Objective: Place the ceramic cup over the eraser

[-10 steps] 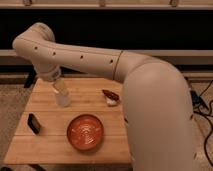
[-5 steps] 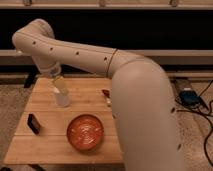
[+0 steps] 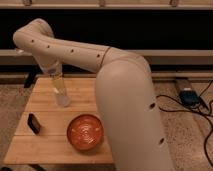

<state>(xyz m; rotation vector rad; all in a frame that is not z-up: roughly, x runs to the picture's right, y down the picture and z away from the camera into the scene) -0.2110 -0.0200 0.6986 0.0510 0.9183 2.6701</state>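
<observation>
Reaching in from the near right and bending at the far left: a bulky white arm (image 3: 120, 85), hiding the right part of the wooden surface (image 3: 42, 147). Small dark dots along its shell, not readable as any marking. At its end, over the far-left part of the surface: the pincer (image 3: 58, 86), spread wide, pale fingers pointing down. Right below the fingertips, upright: the ceramic cup (image 3: 62, 100), white, blending with the fingers; impossible to tell whether touched or merely straddled. Near the left edge, well apart from the cup: the eraser (image 3: 33, 123), black, lying askew. To its right, at the near middle: an orange bowl (image 3: 85, 132). On the floor at right: a dark power block (image 3: 188, 96) and cables (image 3: 204, 125), cut off at the frame edge.
</observation>
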